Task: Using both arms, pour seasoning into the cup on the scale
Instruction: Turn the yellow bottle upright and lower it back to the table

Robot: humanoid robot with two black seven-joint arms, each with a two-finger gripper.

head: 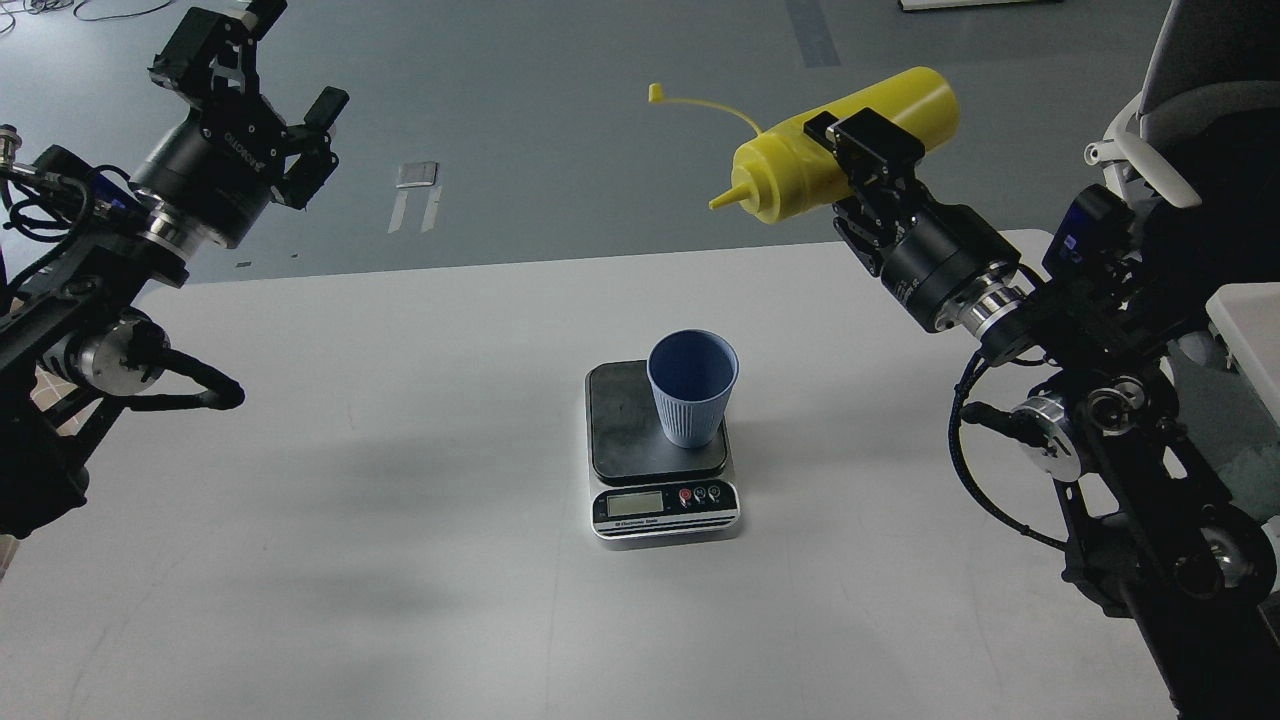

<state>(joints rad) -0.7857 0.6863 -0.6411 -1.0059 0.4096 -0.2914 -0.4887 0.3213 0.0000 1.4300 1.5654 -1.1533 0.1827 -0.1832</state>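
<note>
The dusty-blue ribbed cup (692, 389) stands upright on the dark platform of the scale (625, 440), toward its right side. My right gripper (858, 160) is shut on the yellow seasoning bottle (800, 170), held high above and to the right of the cup. The bottle lies almost level, nozzle pointing left, its cap tether sticking up to the left. My left gripper (270, 60) is open and empty, raised at the far left, well away from the scale.
The scale sits mid-table on the white table (400, 500), its LCD and buttons facing me. A white chair (1160, 120) stands at the right beyond the table edge. Grey floor lies behind the table.
</note>
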